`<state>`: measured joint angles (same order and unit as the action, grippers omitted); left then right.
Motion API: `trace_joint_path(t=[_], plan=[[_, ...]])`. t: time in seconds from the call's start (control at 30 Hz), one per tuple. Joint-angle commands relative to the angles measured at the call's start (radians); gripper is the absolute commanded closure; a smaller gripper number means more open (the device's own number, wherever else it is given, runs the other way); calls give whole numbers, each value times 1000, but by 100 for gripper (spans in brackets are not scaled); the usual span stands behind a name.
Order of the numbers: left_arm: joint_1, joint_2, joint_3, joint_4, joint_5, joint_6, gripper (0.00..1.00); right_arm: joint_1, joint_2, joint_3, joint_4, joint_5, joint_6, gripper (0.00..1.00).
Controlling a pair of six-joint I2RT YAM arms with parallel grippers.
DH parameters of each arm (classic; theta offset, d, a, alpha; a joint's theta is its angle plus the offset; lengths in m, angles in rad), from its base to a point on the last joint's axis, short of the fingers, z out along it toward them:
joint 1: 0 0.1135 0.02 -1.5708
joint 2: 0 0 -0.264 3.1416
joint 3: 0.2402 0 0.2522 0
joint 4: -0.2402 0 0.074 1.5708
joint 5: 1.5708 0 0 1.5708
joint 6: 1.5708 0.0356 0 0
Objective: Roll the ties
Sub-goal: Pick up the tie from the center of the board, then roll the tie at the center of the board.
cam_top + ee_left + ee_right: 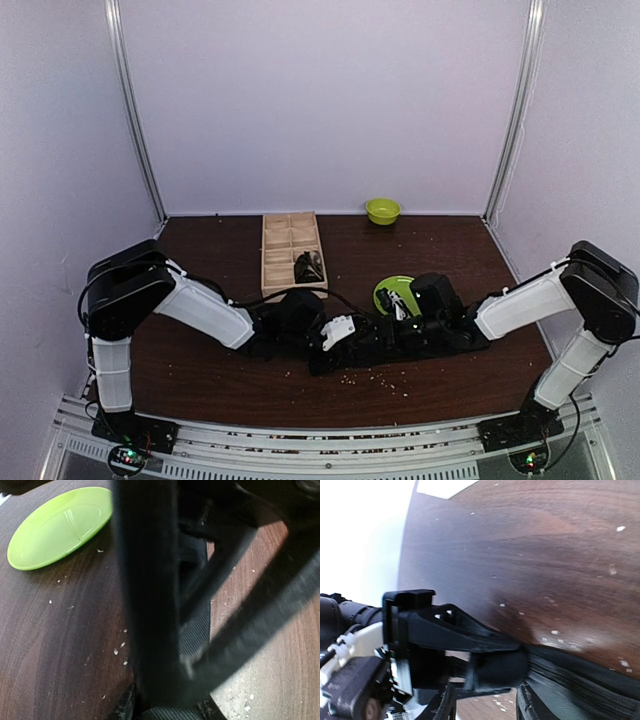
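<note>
**Two claws meet on one black tie at mid-table**

The left arm (200,310) reaches rightward, low over the dark wooden table (200,385); behind its wrist stands a wooden compartment box (280,245), lengthwise to the arms, with a dark bundle (308,267) in its right column toward the near end, too small to identify; the left gripper (506,669) is clenched on a bunched end of the tie (196,635), the fabric pinched between its upper and lower fingers in the right wrist view; from there the tie lies on the table and runs rightward, its ribbed weave plain in the left wrist view; pale crumbs (375,378) speckle the wood just in front; a lime plate (393,292) lies just behind the tie, and a small green bowl (382,210) sits at the far edge; the right gripper (400,322) is low at the tie, facing the left one, and I cannot tell whether it is released or clenched; the right arm (525,305) stretches back to its base.
</note>
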<state>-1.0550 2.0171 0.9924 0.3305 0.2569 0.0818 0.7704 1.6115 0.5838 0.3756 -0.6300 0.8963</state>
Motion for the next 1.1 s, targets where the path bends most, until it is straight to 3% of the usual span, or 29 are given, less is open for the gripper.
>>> trace_joint_path(t=[0.0, 0.13, 0.3, 0.57, 0.8, 1.07], plan=[[4, 6, -12, -129, -44, 23, 68, 17, 45, -15, 162, -37, 112, 58], [4, 6, -15, -125, -42, 24, 69, 30, 71, -4, 203, -39, 142, 58], [4, 7, -13, -125, -41, 24, 68, 49, 99, 33, 128, -15, 108, 59], [3, 12, -5, -138, -39, 28, 68, 51, 143, 31, 49, 11, 70, 74], [4, 2, -8, -135, -40, 33, 63, 34, 154, -17, 72, 17, 75, 100], [6, -14, -39, -27, -26, 23, 51, 4, 158, -68, 101, 8, 65, 100]])
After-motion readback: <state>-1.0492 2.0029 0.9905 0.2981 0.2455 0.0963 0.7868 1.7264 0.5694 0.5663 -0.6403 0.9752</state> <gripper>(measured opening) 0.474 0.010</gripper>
